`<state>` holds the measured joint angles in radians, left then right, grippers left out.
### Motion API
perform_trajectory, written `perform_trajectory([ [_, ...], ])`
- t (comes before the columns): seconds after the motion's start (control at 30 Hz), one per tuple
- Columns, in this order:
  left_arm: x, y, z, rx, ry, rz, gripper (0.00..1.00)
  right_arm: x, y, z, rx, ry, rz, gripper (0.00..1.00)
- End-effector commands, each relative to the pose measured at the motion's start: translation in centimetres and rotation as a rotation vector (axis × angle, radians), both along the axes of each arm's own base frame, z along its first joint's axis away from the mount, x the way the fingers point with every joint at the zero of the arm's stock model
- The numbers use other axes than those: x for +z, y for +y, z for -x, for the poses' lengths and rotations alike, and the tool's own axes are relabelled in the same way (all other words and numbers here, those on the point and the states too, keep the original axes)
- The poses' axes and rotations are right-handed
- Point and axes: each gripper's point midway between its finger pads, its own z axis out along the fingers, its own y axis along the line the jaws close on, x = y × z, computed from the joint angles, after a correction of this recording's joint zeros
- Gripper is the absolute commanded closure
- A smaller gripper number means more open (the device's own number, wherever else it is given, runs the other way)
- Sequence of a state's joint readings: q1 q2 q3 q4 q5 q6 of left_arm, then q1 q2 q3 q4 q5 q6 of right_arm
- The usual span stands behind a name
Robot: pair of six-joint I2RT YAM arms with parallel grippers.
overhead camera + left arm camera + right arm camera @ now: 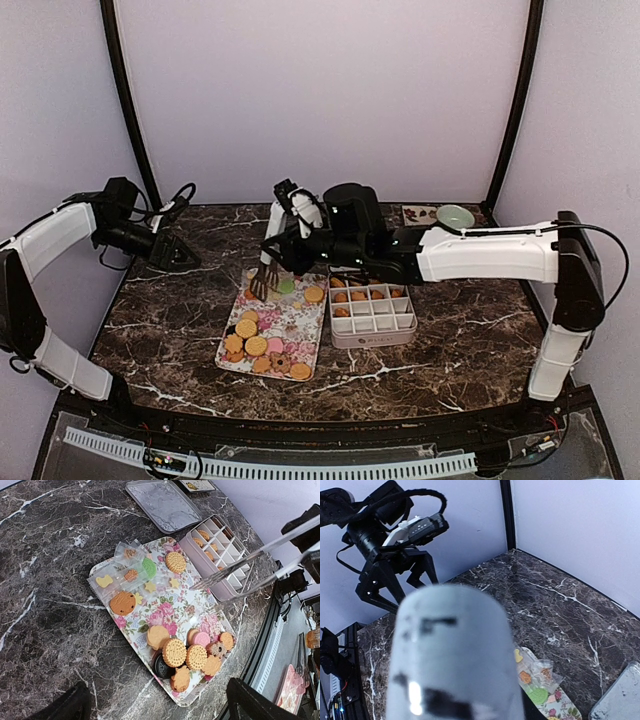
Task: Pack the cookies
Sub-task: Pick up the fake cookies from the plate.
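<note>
Inspection at the picking stage: the right tool is clamped on the handle end of the metal tongs, and I read it as holding them aloft, since they hang free over the floral tray. The tong tips stand apart with nothing between them that I can see. The left tool is spread wide and carries nothing, parked over the worktop well to the left of the tray. Most of the cookies lie loose in a cluster at the tray's near end. A few sit in clear packets at its far end, and several are already in the far compartments of the divided box, which stands just beside the tray. The nearer compartments look unfilled. In my judgement packing is under way but far from done. The next move calls for lowering the tips around a single loose cookie, pinching it gently and carrying it across to a free compartment. The right wrist view is blocked by a blurred grey shape, so I would steer by the overhead view.
</note>
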<state>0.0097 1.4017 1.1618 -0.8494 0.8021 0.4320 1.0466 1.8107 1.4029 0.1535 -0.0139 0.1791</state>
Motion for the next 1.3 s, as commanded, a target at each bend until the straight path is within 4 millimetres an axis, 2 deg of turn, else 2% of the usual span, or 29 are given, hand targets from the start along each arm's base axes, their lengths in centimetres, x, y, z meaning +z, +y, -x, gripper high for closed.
perform_trajectory([
  [0.0,-0.6,0.3,0.2,0.016,0.023,-0.001,0.03,2.6,3.1,2.1,0.051,-0.064,-0.088,0.61],
  [0.2,-0.7,0.2,0.2,0.018,0.030,0.001,0.03,0.5,5.5,3.0,0.042,-0.081,-0.049,0.59],
  [0.5,-0.8,0.2,0.4,0.015,0.030,0.002,0.03,-1.1,6.9,3.3,0.052,-0.070,-0.037,0.54],
  [0.97,-0.9,0.2,0.6,0.012,0.029,0.001,0.03,-2.8,7.3,3.3,0.032,-0.060,-0.042,0.54],
  [1.27,-0.8,0.2,0.6,0.011,0.026,-0.001,0.03,-4.9,7.6,3.9,0.053,-0.032,-0.021,0.55],
])
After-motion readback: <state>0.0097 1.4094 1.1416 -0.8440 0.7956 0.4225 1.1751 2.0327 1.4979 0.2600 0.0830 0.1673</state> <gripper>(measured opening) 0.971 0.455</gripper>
